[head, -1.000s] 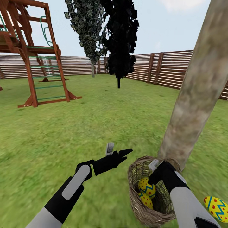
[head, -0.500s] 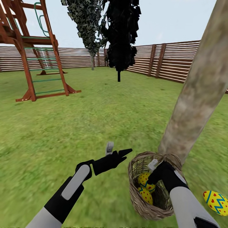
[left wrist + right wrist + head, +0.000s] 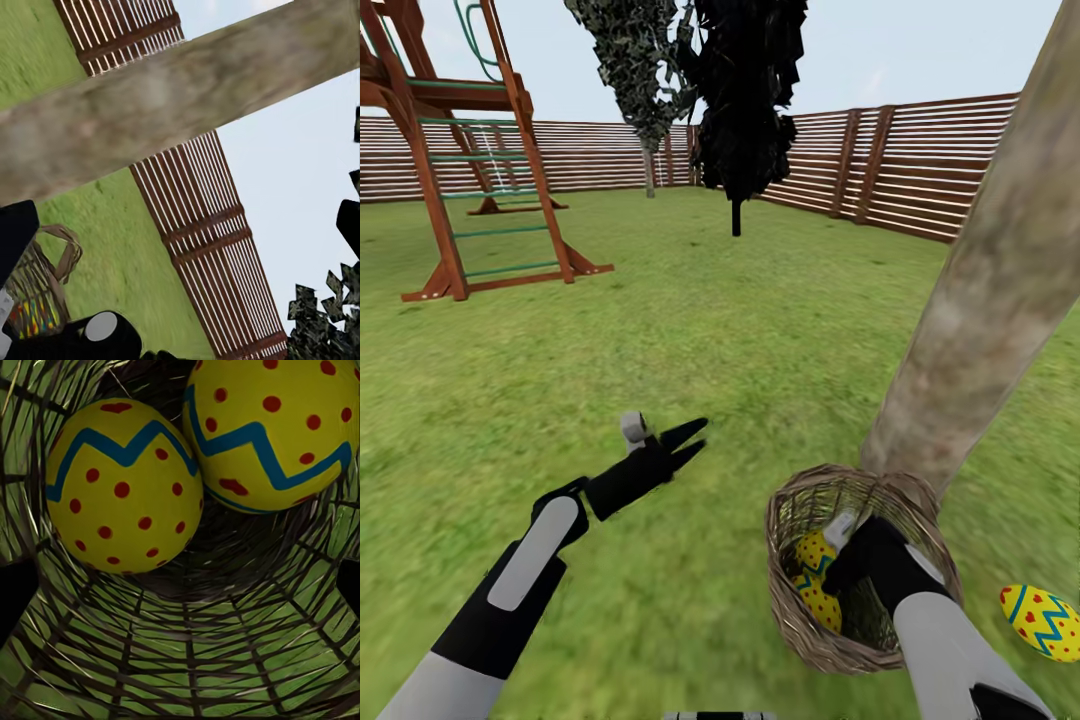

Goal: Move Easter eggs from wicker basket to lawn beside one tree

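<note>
The wicker basket [image 3: 797, 640] stands on the lawn [image 3: 710, 330] at the foot of the tree [image 3: 980, 300]. Two Easter eggs [image 3: 813, 552] [image 3: 821, 604] lie inside it, and a third egg [image 3: 1042, 622] rests on the grass to the basket's right, near the trunk. My right gripper [image 3: 836, 545] reaches down into the basket, open, just above the two eggs. The right wrist view shows both eggs [image 3: 124, 487] [image 3: 274, 427] close up on the basket's woven floor [image 3: 187, 660]. To the left of the basket my left gripper [image 3: 663, 437] hovers open over the grass, holding nothing.
A wooden play set [image 3: 450, 150] stands at the far left. Two dark narrow trees [image 3: 745, 110] rise in the middle distance before the brown slat fence [image 3: 920, 170]. Open grass stretches ahead and to the left. The left wrist view shows the trunk [image 3: 172, 105] and fence [image 3: 202, 217].
My left arm has swung left and away from the basket. The camera has shifted a little. The right gripper stays inside the basket over the two eggs.
</note>
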### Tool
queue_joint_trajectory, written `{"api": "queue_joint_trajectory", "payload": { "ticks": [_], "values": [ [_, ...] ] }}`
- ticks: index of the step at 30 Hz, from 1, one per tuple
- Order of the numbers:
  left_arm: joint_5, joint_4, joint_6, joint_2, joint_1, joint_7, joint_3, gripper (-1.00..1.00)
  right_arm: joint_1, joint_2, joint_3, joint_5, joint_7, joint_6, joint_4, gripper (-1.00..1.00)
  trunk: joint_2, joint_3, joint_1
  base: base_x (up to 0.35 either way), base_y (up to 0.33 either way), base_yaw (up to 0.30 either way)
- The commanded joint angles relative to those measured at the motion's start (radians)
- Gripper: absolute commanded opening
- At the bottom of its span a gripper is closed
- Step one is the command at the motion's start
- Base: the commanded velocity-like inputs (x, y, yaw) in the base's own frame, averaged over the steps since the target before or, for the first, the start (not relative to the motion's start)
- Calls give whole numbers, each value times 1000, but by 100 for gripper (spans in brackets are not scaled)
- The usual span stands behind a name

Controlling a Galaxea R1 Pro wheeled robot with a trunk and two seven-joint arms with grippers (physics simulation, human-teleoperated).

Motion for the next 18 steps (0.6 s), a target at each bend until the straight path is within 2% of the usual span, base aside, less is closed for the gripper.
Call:
{"api": "queue_joint_trajectory", "payload": {
  "ticks": [1,4,10,18],
  "values": [
    [5,-1,4,7,-1,-23,13,100,-1,1,-7,7,7,1,-1,100,-1,-5,0,0,0,0],
    [5,-1,5,18,-1,-60,41,100,-1,-4,-8,1,7,-3,-4,100,-1,-16,2,0,0,0],
    [5,1,5,19,-1,-66,44,100,-1,-5,-11,-4,3,-58,-14,100,-3,-40,4,0,0,0],
    [5,2,5,19,-1,-66,44,100,-1,-2,-12,-5,1,-66,-25,100,-5,-71,8,0,0,0]
  ]
}}
